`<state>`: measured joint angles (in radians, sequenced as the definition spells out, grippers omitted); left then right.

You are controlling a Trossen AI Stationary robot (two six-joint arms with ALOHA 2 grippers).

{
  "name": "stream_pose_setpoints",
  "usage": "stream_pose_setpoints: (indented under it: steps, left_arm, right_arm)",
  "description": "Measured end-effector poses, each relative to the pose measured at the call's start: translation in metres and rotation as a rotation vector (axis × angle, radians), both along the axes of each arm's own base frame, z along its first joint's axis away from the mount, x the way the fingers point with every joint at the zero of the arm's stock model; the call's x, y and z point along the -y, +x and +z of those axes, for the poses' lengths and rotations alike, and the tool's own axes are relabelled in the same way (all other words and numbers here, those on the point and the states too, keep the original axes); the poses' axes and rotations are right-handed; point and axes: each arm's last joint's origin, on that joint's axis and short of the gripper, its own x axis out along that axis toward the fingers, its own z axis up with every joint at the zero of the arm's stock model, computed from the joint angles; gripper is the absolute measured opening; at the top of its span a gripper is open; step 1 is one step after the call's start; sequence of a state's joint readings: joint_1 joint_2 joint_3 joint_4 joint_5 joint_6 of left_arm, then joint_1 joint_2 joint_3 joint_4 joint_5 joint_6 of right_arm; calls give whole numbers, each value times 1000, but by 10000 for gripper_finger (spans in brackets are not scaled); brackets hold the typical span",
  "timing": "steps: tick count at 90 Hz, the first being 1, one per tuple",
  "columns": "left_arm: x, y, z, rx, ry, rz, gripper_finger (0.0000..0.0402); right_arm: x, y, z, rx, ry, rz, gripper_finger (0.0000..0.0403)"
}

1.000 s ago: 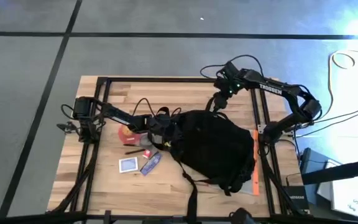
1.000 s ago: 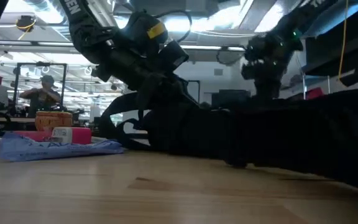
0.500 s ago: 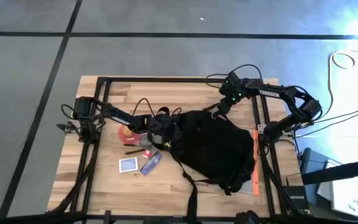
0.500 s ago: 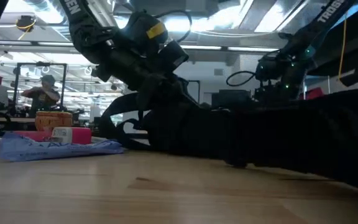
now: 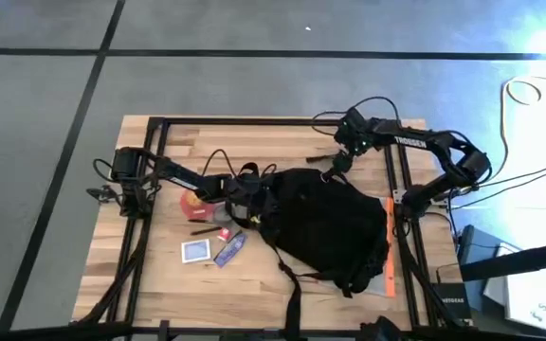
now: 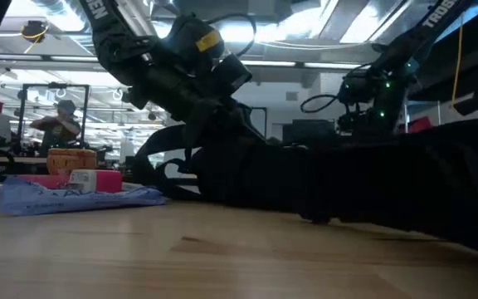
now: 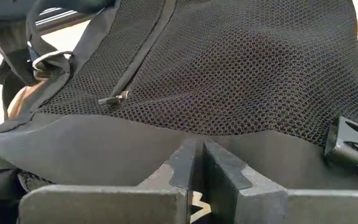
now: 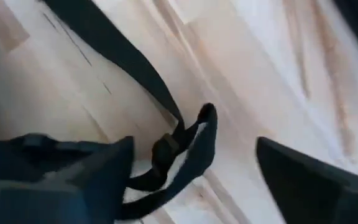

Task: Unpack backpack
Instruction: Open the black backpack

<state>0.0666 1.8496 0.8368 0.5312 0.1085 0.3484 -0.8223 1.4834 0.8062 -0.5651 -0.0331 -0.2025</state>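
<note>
Wooden bench (image 5: 254,284): backpack (image 5: 335,227) mid-surface. Left gripper (image 7: 197,163) clenched against its fabric; right gripper (image 8: 194,163) spread above strap (image 8: 135,81) near far edge. Risk: snagging strap, dragging pack.

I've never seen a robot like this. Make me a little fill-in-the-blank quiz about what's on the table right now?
1. The biggest thing on the wooden table is a large black fabric ____.
2. The left gripper has its fingers ____ at the backpack.
3. The right gripper, by the backpack's far edge, has its fingers ____.
4. Along the backpack's right side lies a long, thin ____-coloured strip.

Missing words: backpack; shut; open; orange
</note>
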Motion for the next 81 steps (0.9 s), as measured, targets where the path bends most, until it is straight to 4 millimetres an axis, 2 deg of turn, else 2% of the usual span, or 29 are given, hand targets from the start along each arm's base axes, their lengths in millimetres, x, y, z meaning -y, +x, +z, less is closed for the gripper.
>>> stream_pose_setpoints:
  steps: [8,16,27,37,45,53,69,81]
  left_arm:
    - [0,0,0,0,4,-1,16]
    - [0,0,0,0,4,-1,16]
    - [0,0,0,0,2,1,16]
    - [0,0,0,0,0,2,16]
    - [0,0,0,0,2,1,16]
    - [0,0,0,1,3,1,16]
    - [0,0,0,2,4,1,16]
    - [0,0,0,3,4,2,16]
  right_arm:
    - [4,6,16,-18,-21,14,371]
    - [7,15,36,-27,-66,20,393]
    - [6,34,65,65,-101,58,397]
    - [-9,57,81,249,-2,206,389]
    - [-33,74,82,349,91,379,379]
    - [-60,88,78,340,91,592,368]
    - [-105,108,68,153,-106,876,349]
    - [-125,122,60,-18,-323,921,332]
